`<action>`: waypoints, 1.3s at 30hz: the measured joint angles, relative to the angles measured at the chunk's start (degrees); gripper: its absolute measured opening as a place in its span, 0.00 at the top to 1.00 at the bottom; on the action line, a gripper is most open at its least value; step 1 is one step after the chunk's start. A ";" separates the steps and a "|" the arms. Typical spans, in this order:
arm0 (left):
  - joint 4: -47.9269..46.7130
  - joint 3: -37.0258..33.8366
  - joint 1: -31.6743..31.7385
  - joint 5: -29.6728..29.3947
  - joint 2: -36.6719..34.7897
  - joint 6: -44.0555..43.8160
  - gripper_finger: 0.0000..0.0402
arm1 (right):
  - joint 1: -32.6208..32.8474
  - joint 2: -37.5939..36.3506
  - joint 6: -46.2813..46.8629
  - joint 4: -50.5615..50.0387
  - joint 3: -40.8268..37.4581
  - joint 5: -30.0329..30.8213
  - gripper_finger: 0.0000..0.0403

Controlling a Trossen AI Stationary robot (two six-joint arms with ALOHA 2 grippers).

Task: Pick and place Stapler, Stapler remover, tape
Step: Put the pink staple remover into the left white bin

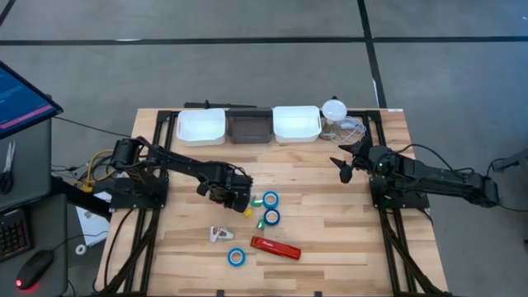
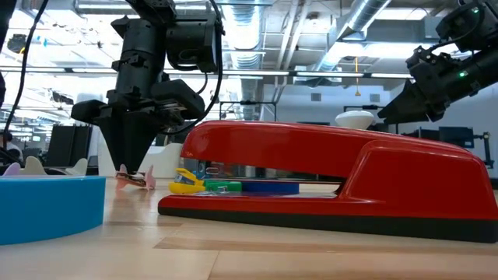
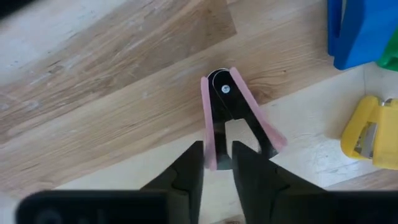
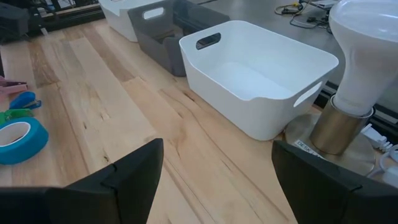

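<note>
Left gripper (image 3: 217,163) closes above the pink staple remover (image 3: 233,115) on the wooden table (image 1: 346,239).
Your left fingers (image 3: 186,171) close above that pink remover, just beside a yellow piece (image 3: 367,134). You see 3 blue tape rolls (image 1: 270,200) near it, and the red stapler (image 1: 275,247) lies toward the table's front edge. Your right gripper (image 4: 217,168) hangs spread wide near a white bin (image 4: 261,81) and a lamp bulb (image 4: 367,56).
</note>
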 joint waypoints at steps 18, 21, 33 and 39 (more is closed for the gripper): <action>0.06 0.09 0.00 -1.55 -0.26 3.08 0.99 | 0.00 0.01 0.00 0.00 0.00 0.00 0.28; 0.02 0.09 -0.02 -3.34 -0.92 4.10 0.99 | -0.01 0.02 0.00 0.00 0.00 0.00 0.28; -0.09 0.00 0.95 -19.64 -16.71 8.07 1.00 | -0.03 0.00 0.00 0.52 0.00 0.17 0.28; 0.00 0.02 4.67 -32.72 -24.84 18.05 1.00 | -0.03 0.02 0.11 0.55 0.00 0.22 0.28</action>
